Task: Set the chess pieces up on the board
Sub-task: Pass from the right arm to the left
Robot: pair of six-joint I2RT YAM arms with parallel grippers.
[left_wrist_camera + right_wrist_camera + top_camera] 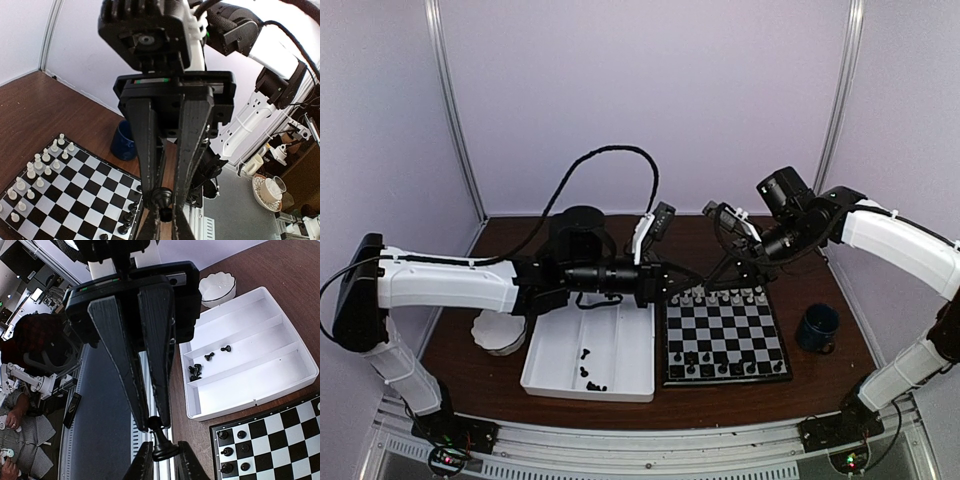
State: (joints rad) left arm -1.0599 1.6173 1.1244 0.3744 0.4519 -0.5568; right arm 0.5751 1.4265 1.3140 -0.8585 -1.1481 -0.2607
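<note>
Pinched at once by left gripper (162,192) and right gripper (154,424): one tiny black chess piece (161,445), aloft between both fingertips, small black-and-white checked board (725,335) below. Likely to twist and drop if released unevenly, toppling tiny black chessmen (725,297) underneath.

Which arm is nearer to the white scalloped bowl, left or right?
Left. The left arm passes directly over the bowl and hides part of it; the right arm is far off, past the board.
</note>
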